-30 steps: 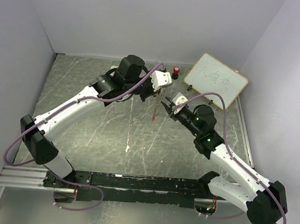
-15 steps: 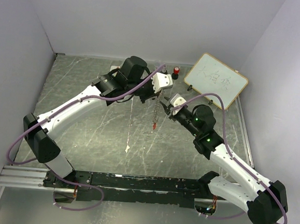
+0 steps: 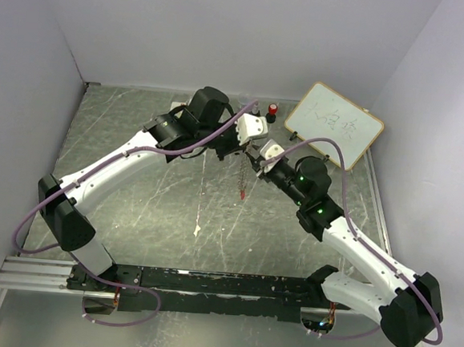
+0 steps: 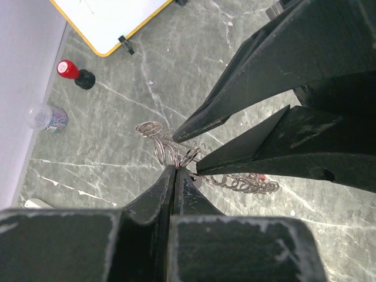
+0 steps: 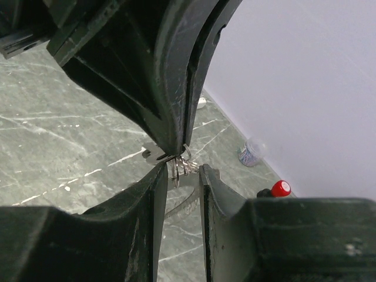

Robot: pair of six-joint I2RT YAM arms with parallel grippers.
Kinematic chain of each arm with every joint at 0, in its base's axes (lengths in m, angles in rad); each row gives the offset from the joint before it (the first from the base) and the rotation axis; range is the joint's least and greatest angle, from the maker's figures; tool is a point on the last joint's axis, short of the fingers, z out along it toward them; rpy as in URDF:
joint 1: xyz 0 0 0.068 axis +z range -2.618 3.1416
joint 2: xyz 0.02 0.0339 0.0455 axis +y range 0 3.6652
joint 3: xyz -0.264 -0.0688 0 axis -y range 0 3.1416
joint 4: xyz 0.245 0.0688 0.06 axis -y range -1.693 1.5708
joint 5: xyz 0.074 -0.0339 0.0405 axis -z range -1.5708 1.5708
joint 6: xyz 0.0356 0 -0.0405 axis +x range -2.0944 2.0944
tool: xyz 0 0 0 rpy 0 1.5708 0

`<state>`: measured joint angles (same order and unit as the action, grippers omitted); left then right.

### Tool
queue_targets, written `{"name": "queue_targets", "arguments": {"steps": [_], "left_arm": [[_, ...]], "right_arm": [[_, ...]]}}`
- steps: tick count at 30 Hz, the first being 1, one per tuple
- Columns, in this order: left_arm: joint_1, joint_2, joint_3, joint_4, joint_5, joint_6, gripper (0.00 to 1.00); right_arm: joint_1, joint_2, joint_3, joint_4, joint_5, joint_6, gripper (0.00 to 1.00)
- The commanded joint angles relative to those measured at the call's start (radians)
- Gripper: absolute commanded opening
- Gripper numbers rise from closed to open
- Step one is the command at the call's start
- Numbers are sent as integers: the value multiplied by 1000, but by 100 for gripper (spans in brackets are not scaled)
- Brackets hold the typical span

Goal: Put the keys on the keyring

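Two grippers meet: left gripper (image 4: 175,171) jaws pinched shut on the thin grey metal-wire keyring (image 4: 153,128), right gripper (image 5: 178,170) jaws part-open astride its loops. Threading likely next, needing fine alignment.

Two arms (image 3: 128,161) (image 3: 362,252), one whiteboard (image 3: 334,125), one red-capped cylinder (image 3: 273,111), one keyring (image 4: 154,128).

Robot lab test cell
2 arms (image 3: 128,161) bolted to a metal rail (image 3: 31,274) at the edge of a marbled desk (image 3: 132,214), boxed in by plain pale walls (image 3: 227,28), with a small whiteboard (image 3: 334,124).
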<state>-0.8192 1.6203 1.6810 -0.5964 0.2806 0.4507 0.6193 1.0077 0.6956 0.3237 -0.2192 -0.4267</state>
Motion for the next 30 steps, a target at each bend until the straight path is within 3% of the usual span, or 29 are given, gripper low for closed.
{"name": "queue_targets", "arguments": {"steps": [1,6,11,16,22,30], "left_arm": [[-4,3,55,-4,28,13,7],[-5,0,57,-6,27,16,7],[-8,-2,60,-8,27,19,7],[-7,4,66,-3,17,9,7],[-6,-14,39,59,-15,-44,7],[-5,-64,-4,150,-51,-109,7]], "right_arm": [[8,12,31,15,5,-11,27],[10,33,54,-6,5,-15,21],[8,37,59,-16,1,-18,0],[9,13,36,22,43,0,0],[4,-105,-114,288,176,103,0],[-32,-134,-149,358,264,272,0]]}}
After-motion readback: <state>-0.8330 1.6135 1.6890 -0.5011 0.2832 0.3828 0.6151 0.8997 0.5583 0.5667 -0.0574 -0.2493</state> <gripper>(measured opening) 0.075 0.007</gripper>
